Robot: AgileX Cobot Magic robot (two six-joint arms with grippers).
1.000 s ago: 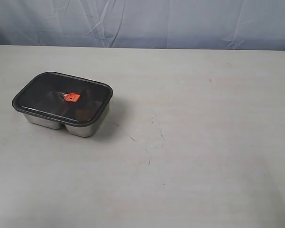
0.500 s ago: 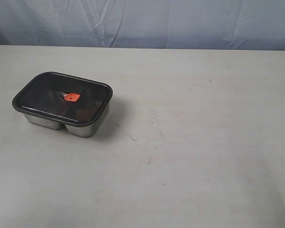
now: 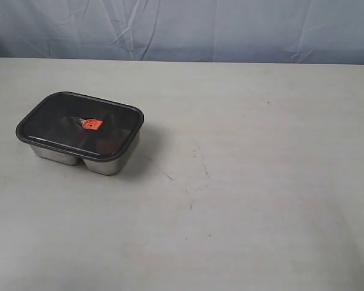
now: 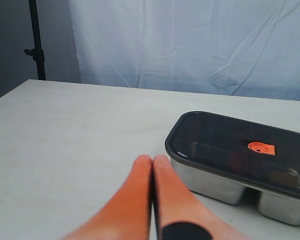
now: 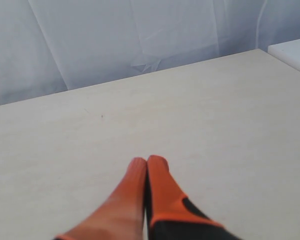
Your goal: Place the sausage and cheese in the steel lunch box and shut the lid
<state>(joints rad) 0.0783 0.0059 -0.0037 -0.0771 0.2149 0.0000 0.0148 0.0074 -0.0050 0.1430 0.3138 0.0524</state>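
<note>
From my seat, the steel lunch box (image 3: 104, 163) sits on the left side of the table (image 3: 261, 182), about midway between the near and far edges. The dark lid (image 3: 57, 118) lies flat on top of it and covers both compartments. The small orange valve (image 3: 91, 124) shows at the lid's centre. Below the lid's rim, on the near side, I can see the rounded steel walls of the two compartments side by side. The lid is too dark for me to make out the sausage or the cheese; only dim shapes and reflections show through it. My left gripper (image 4: 152, 161) has its orange fingers pressed together with nothing between them. It points toward the box, near its corner but apart from it. My right gripper (image 5: 147, 162) is also closed tight on nothing, and it sits above bare tabletop on the right, well apart from the box. A wrinkled pale blue cloth (image 3: 230, 30) hangs along the far edge of the table. A black stand (image 4: 36, 45) rises beside the cloth at the far left.
</note>
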